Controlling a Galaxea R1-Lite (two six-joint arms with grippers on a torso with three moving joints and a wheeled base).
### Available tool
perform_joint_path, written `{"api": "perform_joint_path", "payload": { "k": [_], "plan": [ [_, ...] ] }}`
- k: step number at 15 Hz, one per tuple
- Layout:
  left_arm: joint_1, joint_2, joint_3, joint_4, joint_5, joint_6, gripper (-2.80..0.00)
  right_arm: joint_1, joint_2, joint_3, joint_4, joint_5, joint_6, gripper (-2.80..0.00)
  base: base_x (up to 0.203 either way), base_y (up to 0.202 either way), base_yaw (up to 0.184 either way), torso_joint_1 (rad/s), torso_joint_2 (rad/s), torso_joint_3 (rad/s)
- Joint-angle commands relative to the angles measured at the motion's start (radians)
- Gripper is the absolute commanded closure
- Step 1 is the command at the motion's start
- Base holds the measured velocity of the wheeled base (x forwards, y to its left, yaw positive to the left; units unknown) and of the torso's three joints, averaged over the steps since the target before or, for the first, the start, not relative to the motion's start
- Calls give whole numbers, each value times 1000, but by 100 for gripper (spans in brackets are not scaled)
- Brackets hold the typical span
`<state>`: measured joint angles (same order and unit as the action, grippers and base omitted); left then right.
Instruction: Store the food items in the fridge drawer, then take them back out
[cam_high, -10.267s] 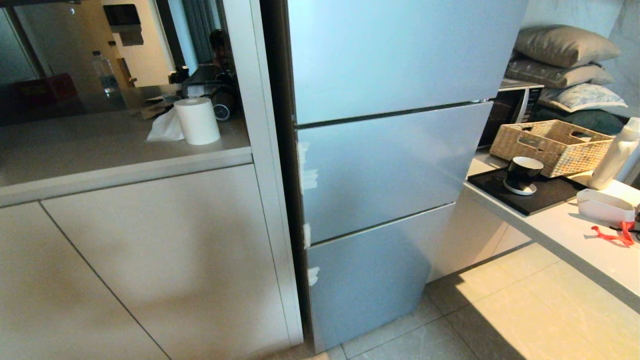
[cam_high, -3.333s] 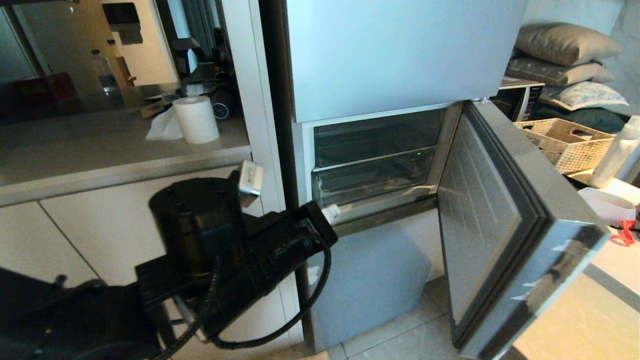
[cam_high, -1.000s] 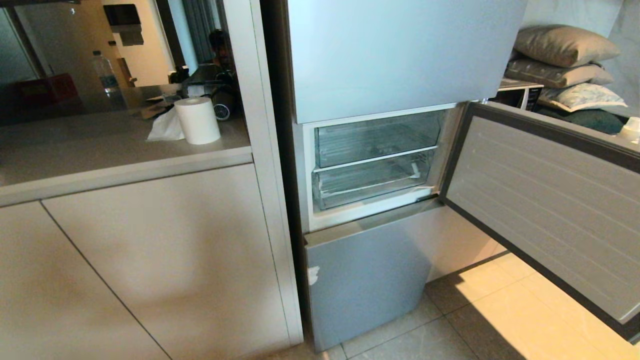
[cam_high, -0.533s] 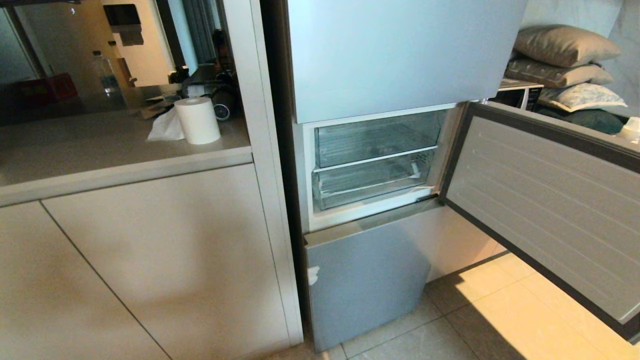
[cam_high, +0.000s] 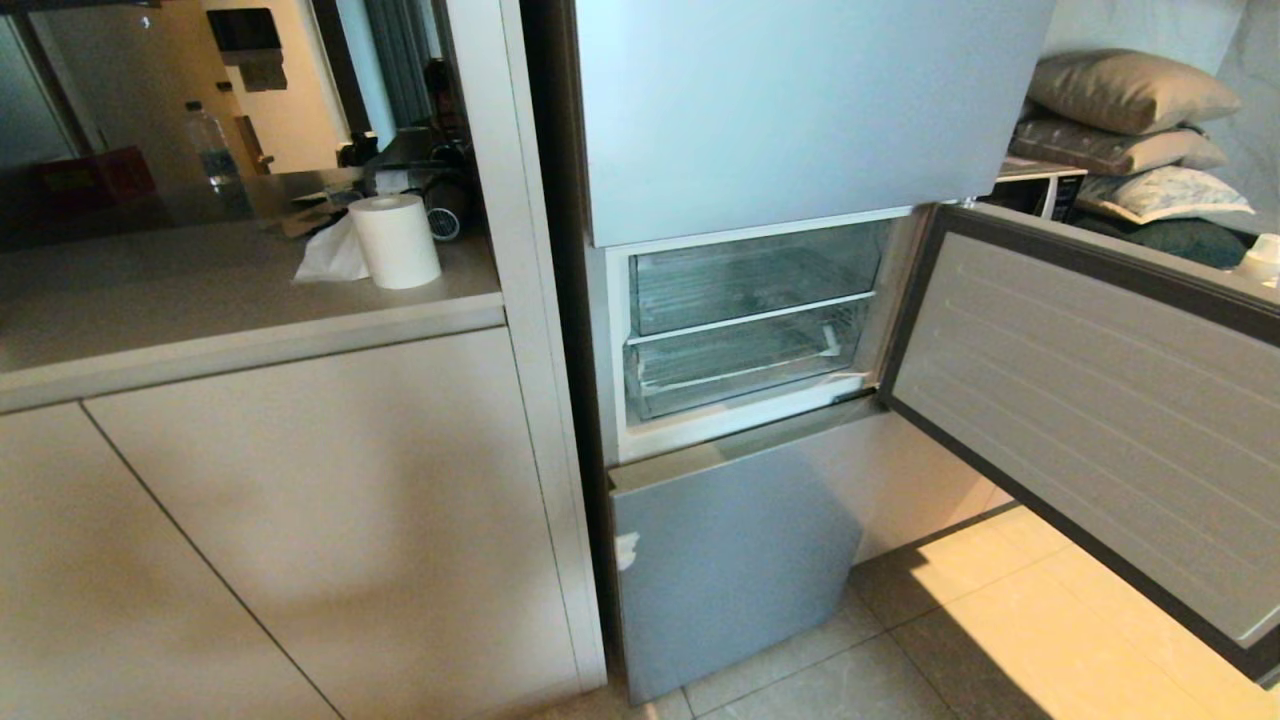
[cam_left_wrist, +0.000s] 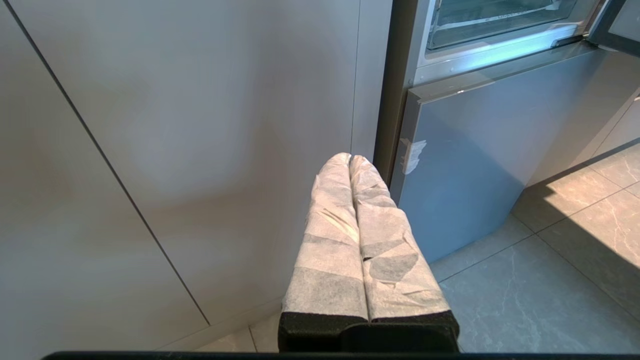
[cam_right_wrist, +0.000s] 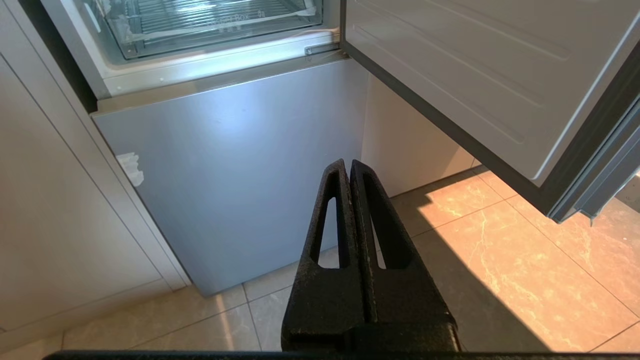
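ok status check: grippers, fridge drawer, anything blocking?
Left gripper shut, empty, parked low. Right gripper shut, empty. Fridge door wide open, fridge drawer pushed in. No food in view, nothing blocking.

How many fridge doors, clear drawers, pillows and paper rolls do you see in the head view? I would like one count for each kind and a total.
Fridge doors: 3 (top shut, middle open, bottom shut)
Clear drawers: 2 (upper, lower)
Pillows: 4 (top, second, third, bottom)
Paper rolls: 1
Total: 10
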<state>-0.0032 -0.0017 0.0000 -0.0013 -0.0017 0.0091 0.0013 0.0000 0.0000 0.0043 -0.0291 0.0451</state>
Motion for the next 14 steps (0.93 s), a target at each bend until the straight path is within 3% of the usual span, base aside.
{"api": "perform_joint_path", "payload": {
  "k": [1, 8, 14],
  "plan": [
    [0, 2, 2, 0, 0, 0, 0, 0, 1, 0, 0, 0, 1, 0, 0, 0, 0, 0, 0, 0],
    [0, 2, 2, 0, 0, 0, 0, 0, 0, 0, 0, 0, 2, 0, 0, 0, 12, 0, -1, 0],
    [0, 2, 2, 0, 0, 0, 0, 0, 0, 0, 0, 0, 2, 0, 2, -7, 170, 3, 2, 3]
  ]
}}
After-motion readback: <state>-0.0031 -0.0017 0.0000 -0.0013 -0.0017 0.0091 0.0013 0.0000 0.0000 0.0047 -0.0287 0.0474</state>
